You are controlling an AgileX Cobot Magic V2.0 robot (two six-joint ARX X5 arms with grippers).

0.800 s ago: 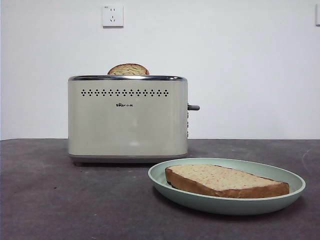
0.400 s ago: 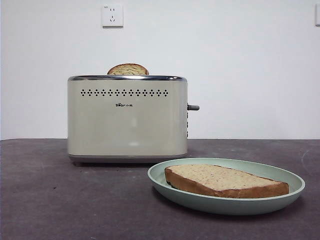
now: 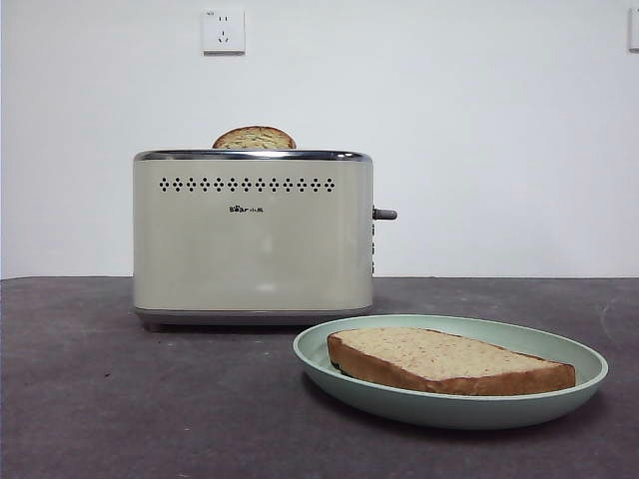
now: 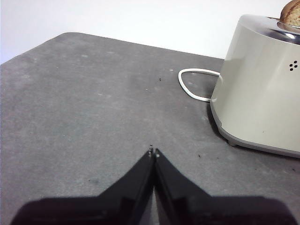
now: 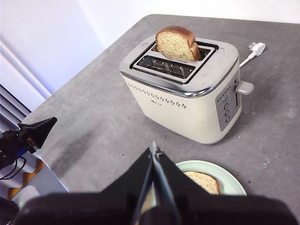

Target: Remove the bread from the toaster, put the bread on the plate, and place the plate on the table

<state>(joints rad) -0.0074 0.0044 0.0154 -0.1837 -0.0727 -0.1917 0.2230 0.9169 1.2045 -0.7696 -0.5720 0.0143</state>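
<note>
Front view: the table (image 3: 120, 399) spans the scene; on it stands the toaster (image 3: 253, 238), a second slice (image 3: 254, 139) showing its domed top above the rim. The plate (image 3: 339, 351) rests on the table in front, carrying the bread (image 3: 449, 361) flat. Wrist views: left gripper (image 4: 153, 153) and right gripper (image 5: 153, 151), both with jaws pressed together, holding nothing.

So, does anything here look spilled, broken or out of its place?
Nothing stands out. The toaster stands upright on the table, the bread lies flat inside the plate, and a second slice sits in one toaster slot. Only the power cord lies loose and unplugged behind the toaster. Both grippers wait, shut.
</note>
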